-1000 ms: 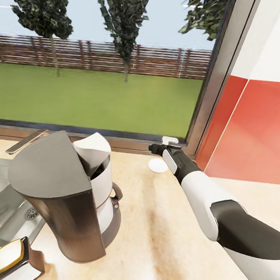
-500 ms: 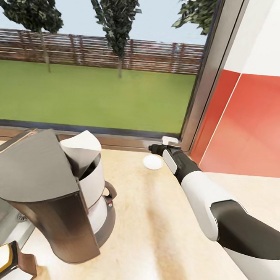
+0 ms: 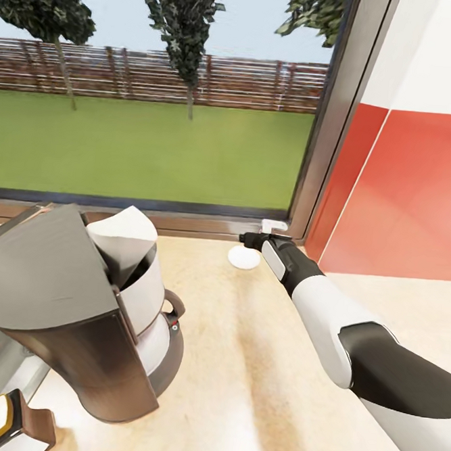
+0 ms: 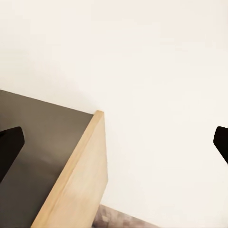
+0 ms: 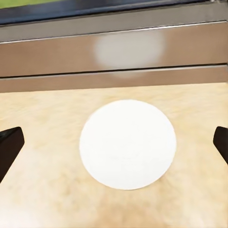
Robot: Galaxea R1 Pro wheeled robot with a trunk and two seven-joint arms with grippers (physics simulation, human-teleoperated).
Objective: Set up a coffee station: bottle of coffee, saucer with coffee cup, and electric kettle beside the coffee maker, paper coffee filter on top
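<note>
We held our right pincer spread wide and empty just beside the paper coffee filter, which lay flat on the worktop near the window; we judged a low, rim-edge approach best.

kitchen countertop | on it: coffee maker, paper coffee filter

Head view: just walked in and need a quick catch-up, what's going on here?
The robot's right gripper is stretched over the kitchen countertop toward the paper coffee filter, which lies flat near the window. In the right wrist view its fingers are spread wide, the filter between them, not gripped. The coffee maker stands some way off with its lid open.
</note>
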